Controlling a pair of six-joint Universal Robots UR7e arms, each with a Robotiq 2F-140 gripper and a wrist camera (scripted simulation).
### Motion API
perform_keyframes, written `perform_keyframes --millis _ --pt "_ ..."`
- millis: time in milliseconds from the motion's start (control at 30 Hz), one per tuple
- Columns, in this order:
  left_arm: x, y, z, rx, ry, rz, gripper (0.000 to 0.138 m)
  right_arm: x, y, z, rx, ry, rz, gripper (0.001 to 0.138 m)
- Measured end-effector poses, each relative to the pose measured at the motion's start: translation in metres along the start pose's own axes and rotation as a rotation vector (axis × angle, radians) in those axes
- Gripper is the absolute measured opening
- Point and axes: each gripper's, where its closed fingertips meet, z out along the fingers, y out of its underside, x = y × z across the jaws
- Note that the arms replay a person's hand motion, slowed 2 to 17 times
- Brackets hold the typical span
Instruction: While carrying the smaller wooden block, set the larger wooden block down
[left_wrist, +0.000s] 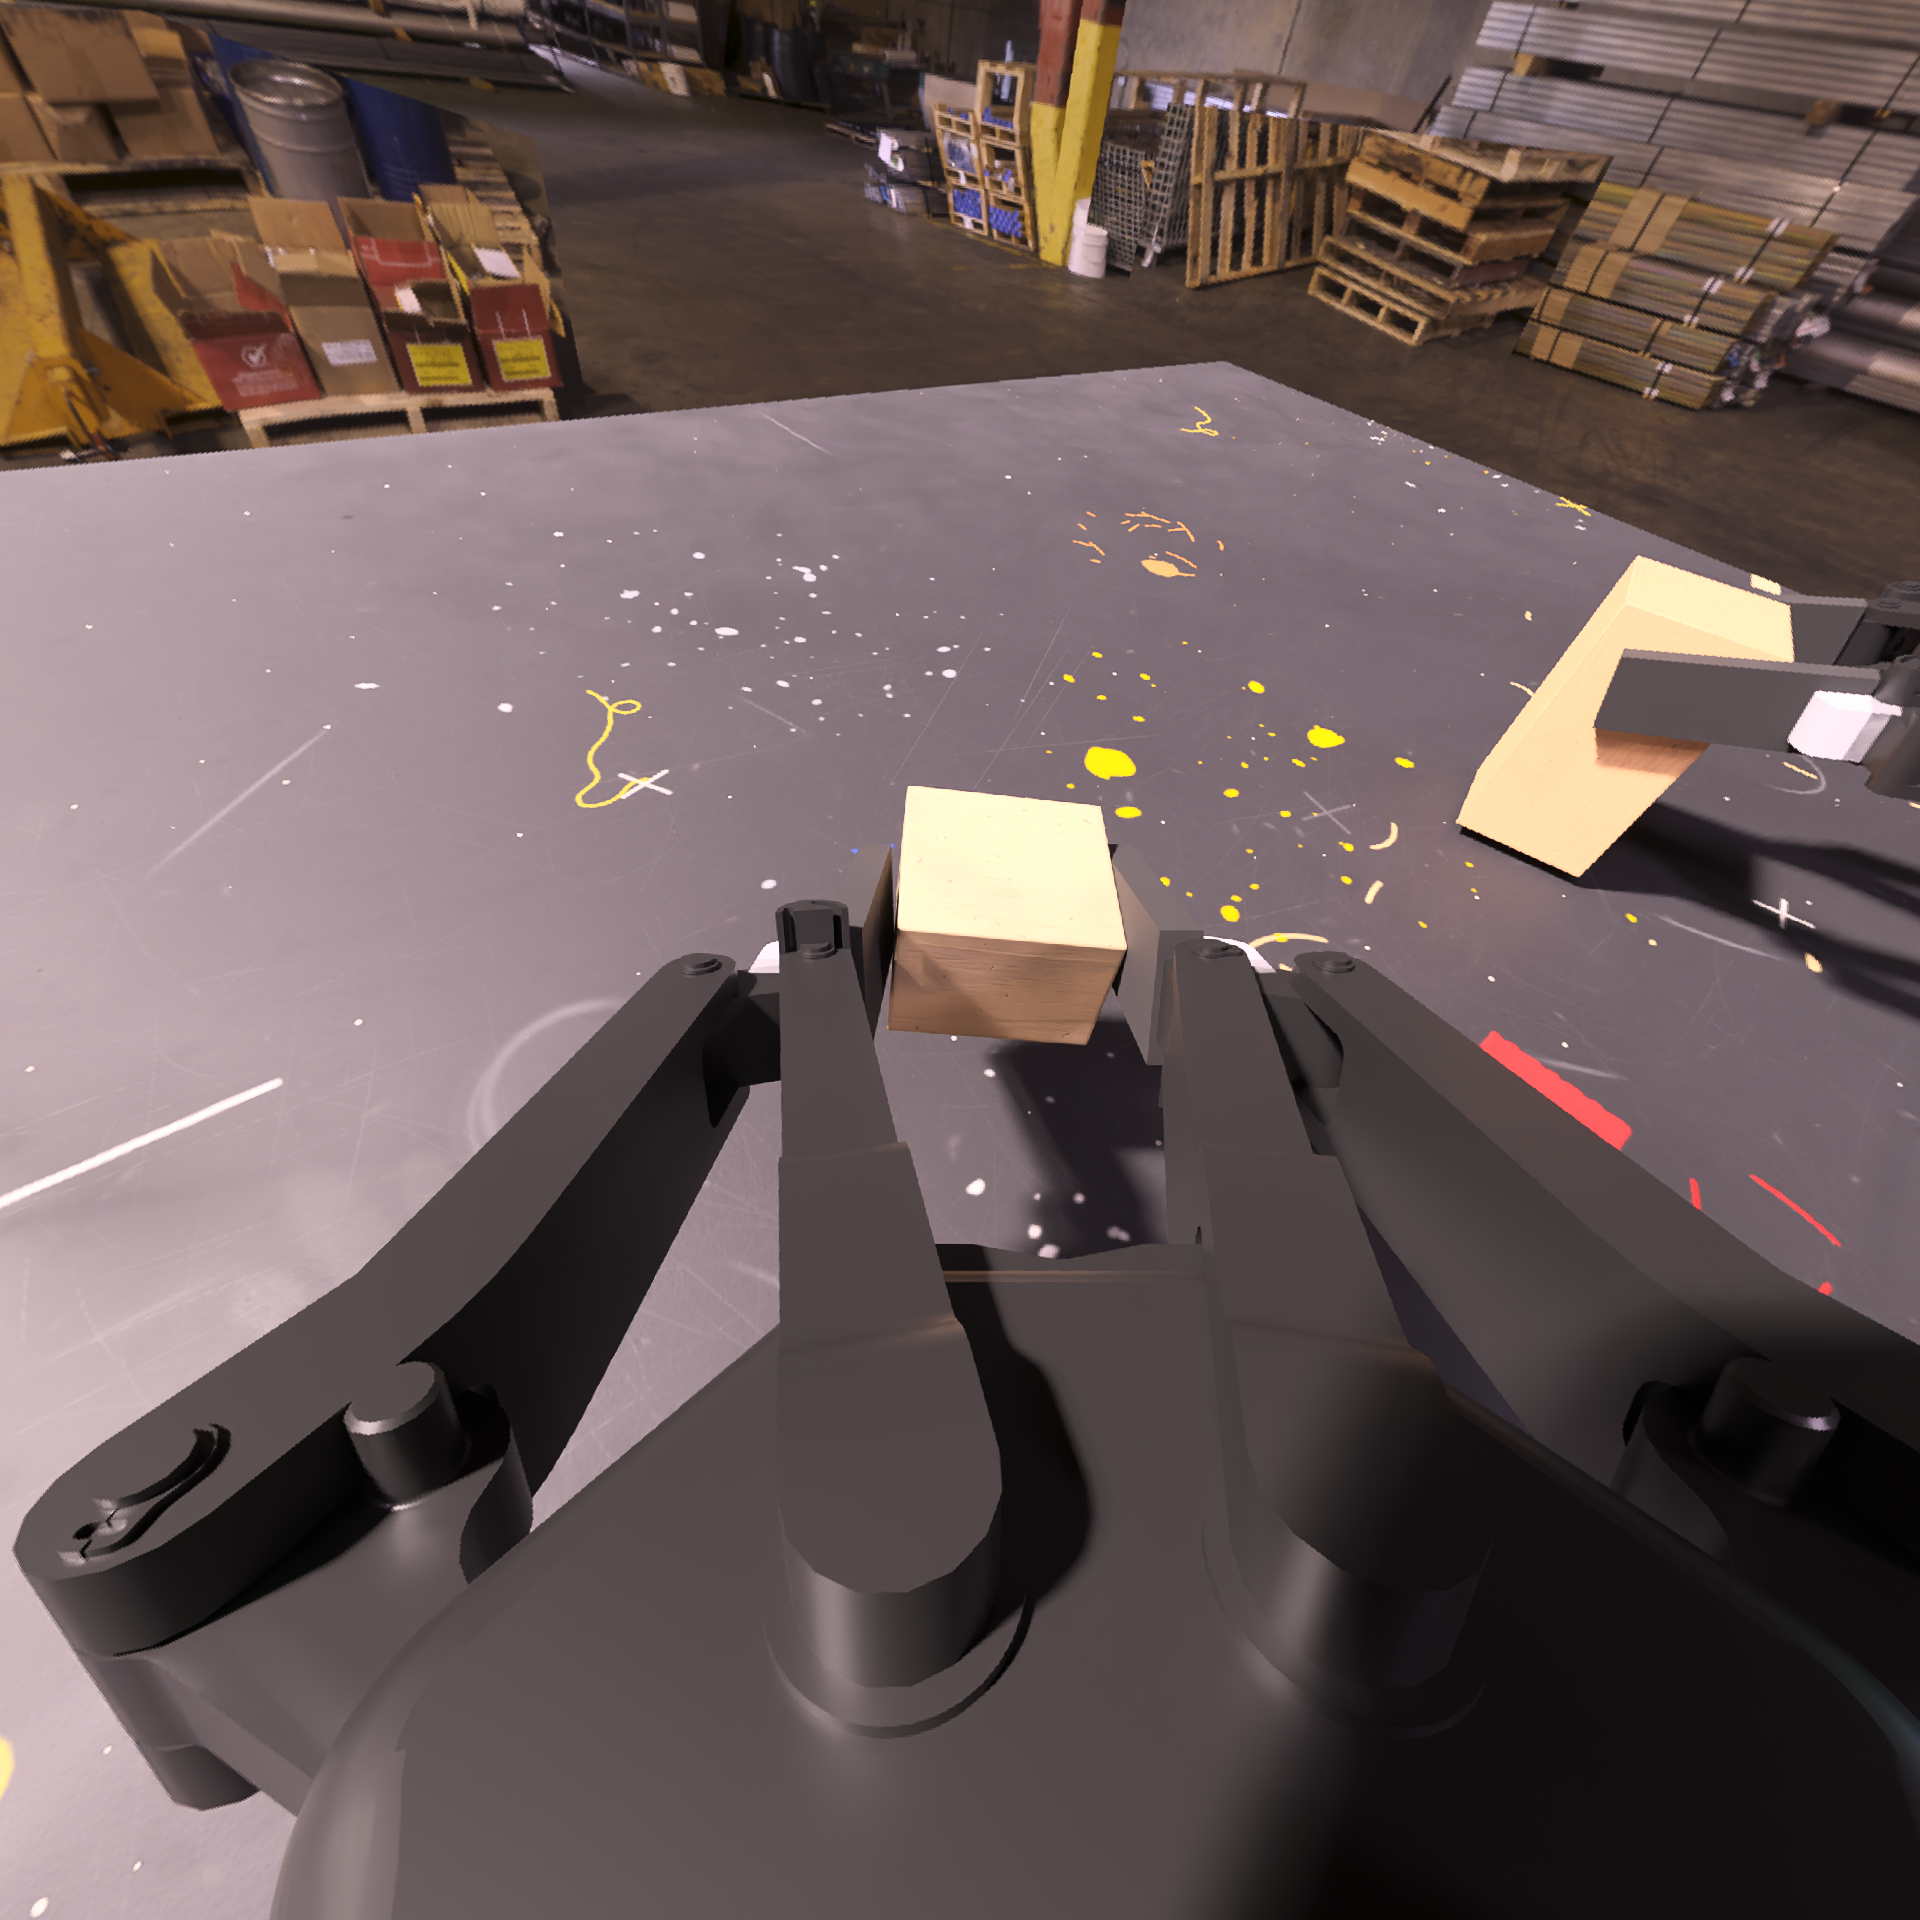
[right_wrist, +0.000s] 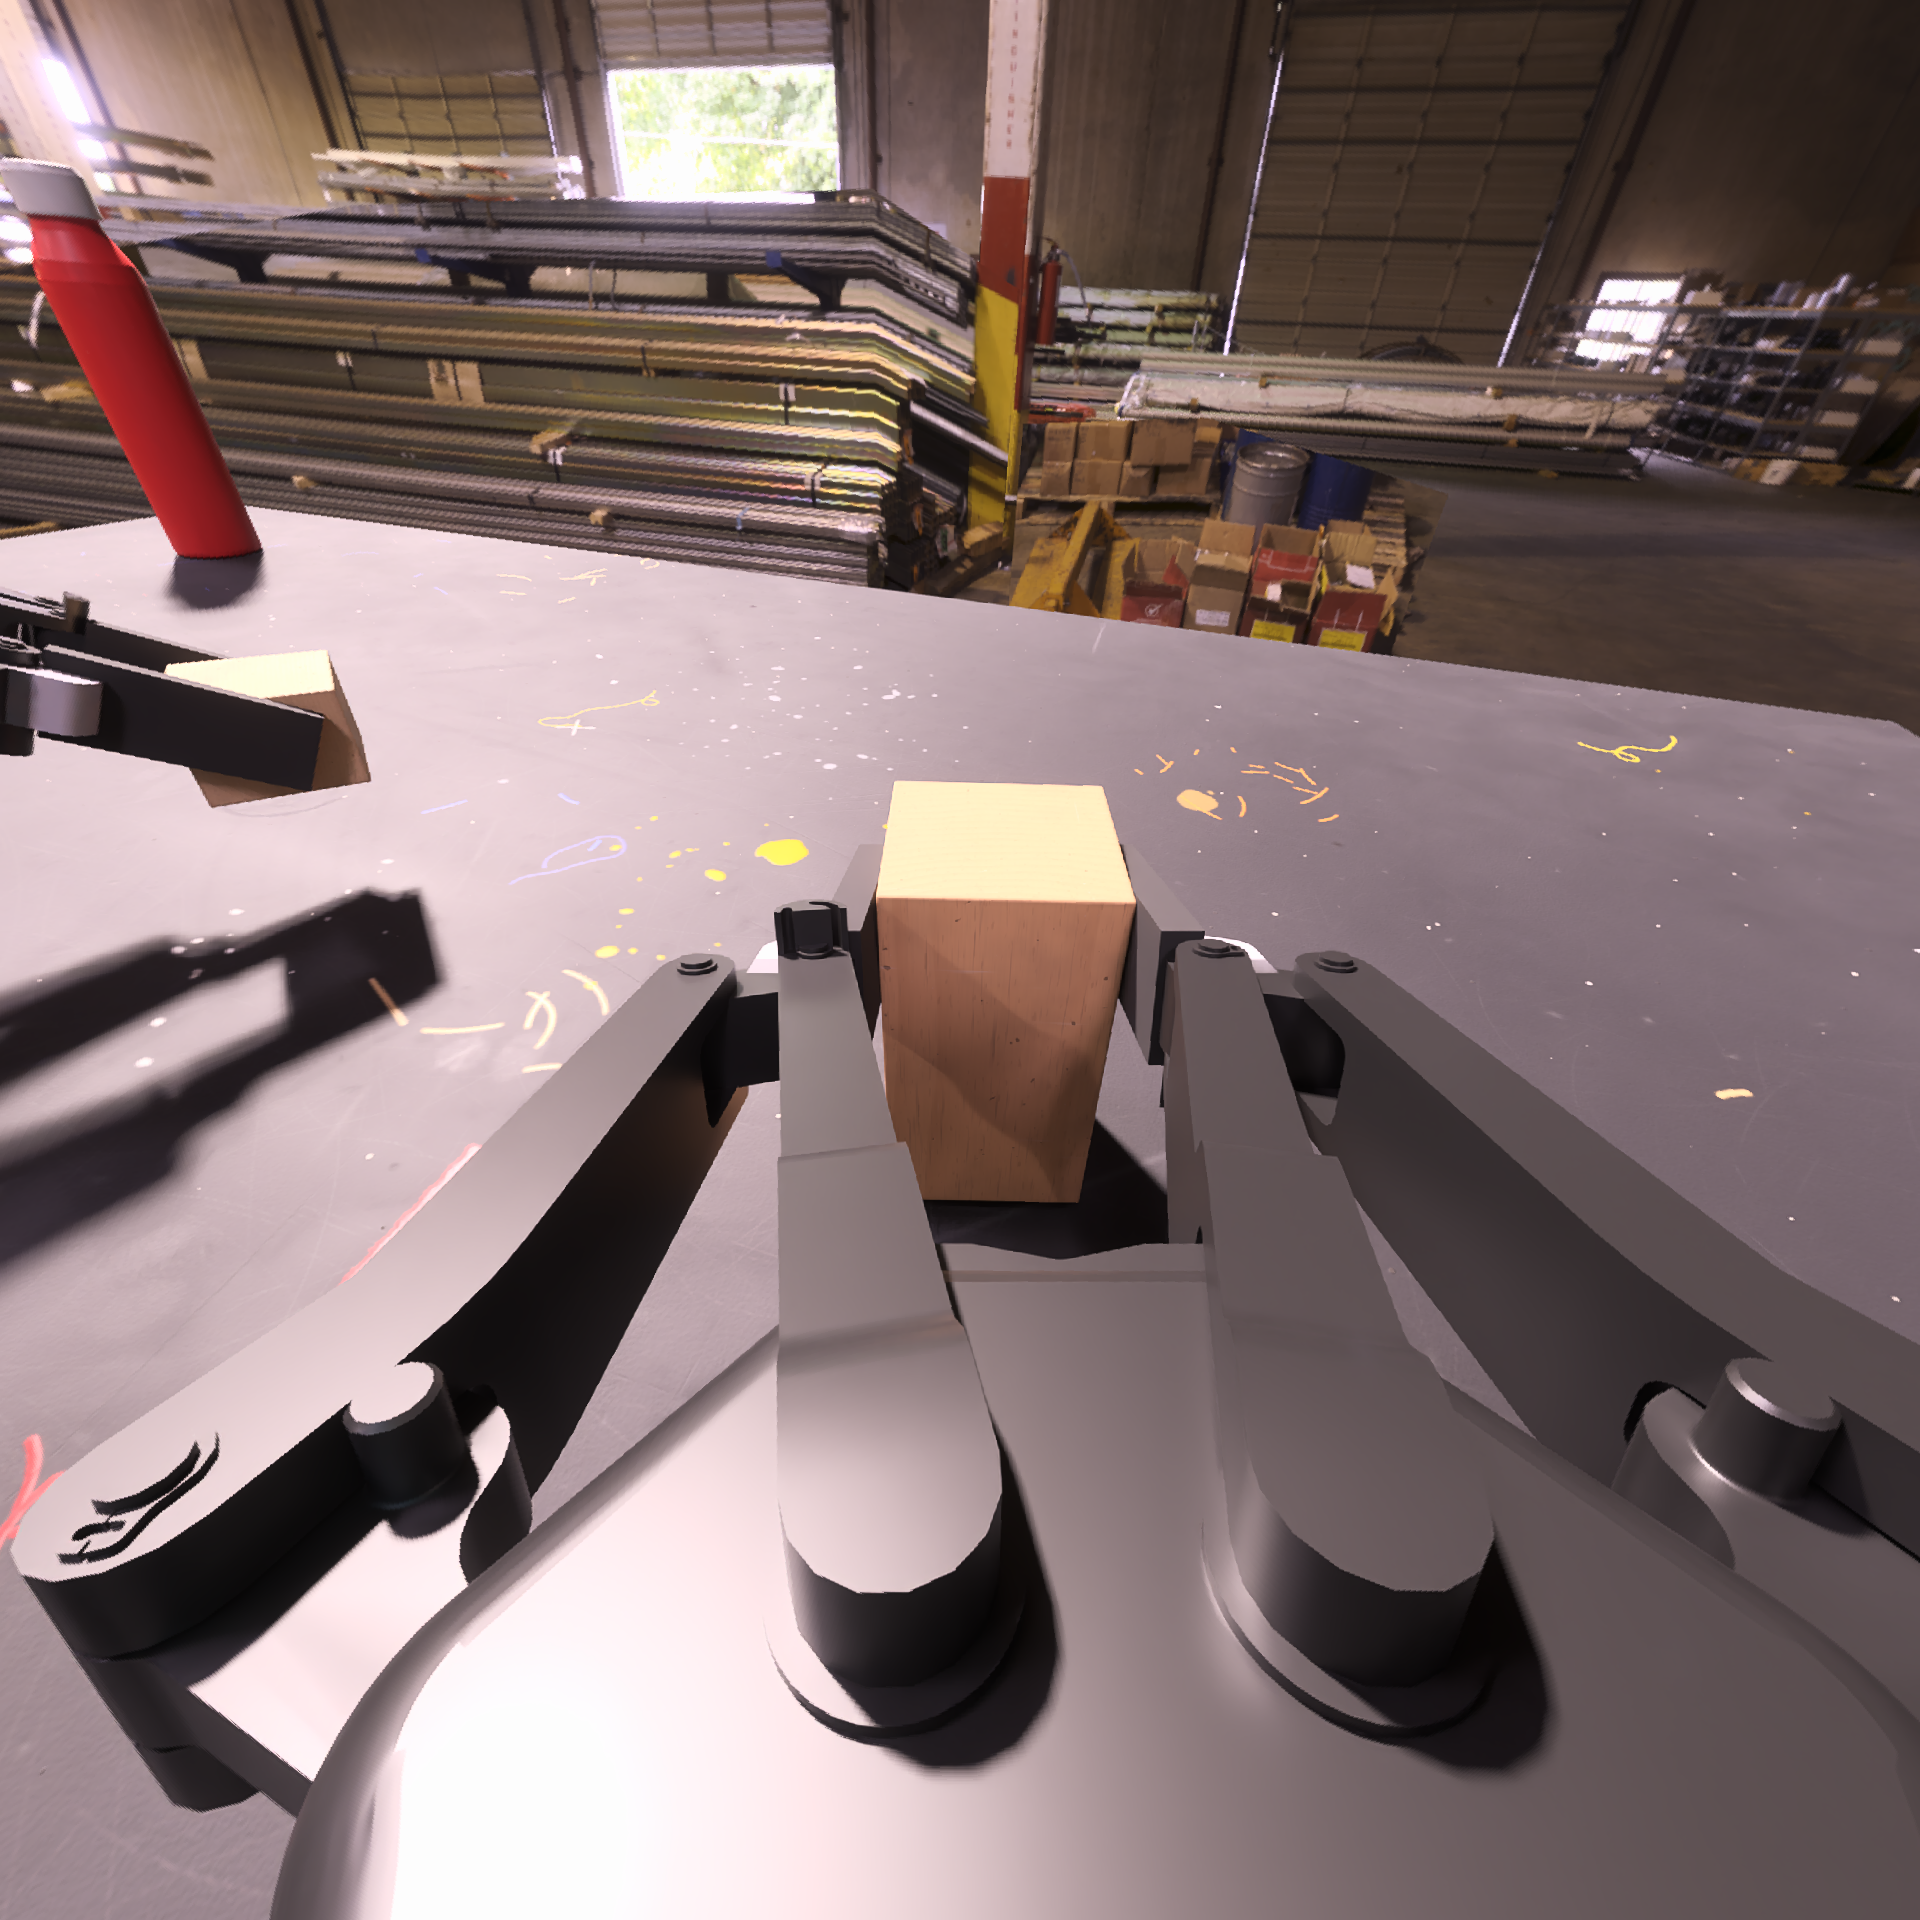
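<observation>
My left gripper (left_wrist: 1006, 914) is shut on the smaller wooden block (left_wrist: 1003, 914), a pale cube held above the grey table (left_wrist: 416, 727), with its shadow beneath it. My right gripper (right_wrist: 1003, 914) is shut on the larger wooden block (right_wrist: 997, 1018), a taller block gripped near its top. Its lower end is at or just above the table; I cannot tell if it touches. The larger block also shows in the left wrist view (left_wrist: 1558, 769), tilted, at the right. The smaller block shows in the right wrist view (right_wrist: 301, 696) at the left.
A red bottle (right_wrist: 135, 384) with a grey cap stands at the table's far left in the right wrist view. The table is flecked with paint marks. Its far edge (left_wrist: 727, 410) drops to a warehouse floor with pallets and boxes.
</observation>
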Motion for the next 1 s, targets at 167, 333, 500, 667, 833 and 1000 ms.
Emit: perform_keyframes --millis 167,333,500,667,833,1000 --pt "-0.0003 -0.0001 -0.0004 0.0 -0.004 0.006 0.053 0.0 0.0005 0.0005 -0.002 0.002 0.001 0.053" --pt "0.0001 0.0002 0.0001 -0.002 -0.005 0.009 0.053 -0.0004 0.0006 0.0013 -0.003 -0.001 -0.001 0.053" --pt "0.0 0.001 0.0006 -0.005 -0.005 0.01 0.053 -0.0007 0.0008 0.0015 -0.004 -0.004 0.001 0.053" --pt "-0.0002 0.0008 0.0007 -0.005 -0.005 0.007 0.053 -0.0004 0.0004 0.0013 -0.002 -0.003 0.001 0.053" --pt "0.0001 0.0012 0.0009 -0.007 -0.002 0.005 0.053 -0.0005 0.0005 0.0013 -0.002 -0.005 0.002 0.053" --pt "-0.0006 0.0018 0.0011 -0.01 -0.003 0.003 0.053 -0.0006 0.0009 0.0016 -0.005 -0.006 0.003 0.053"
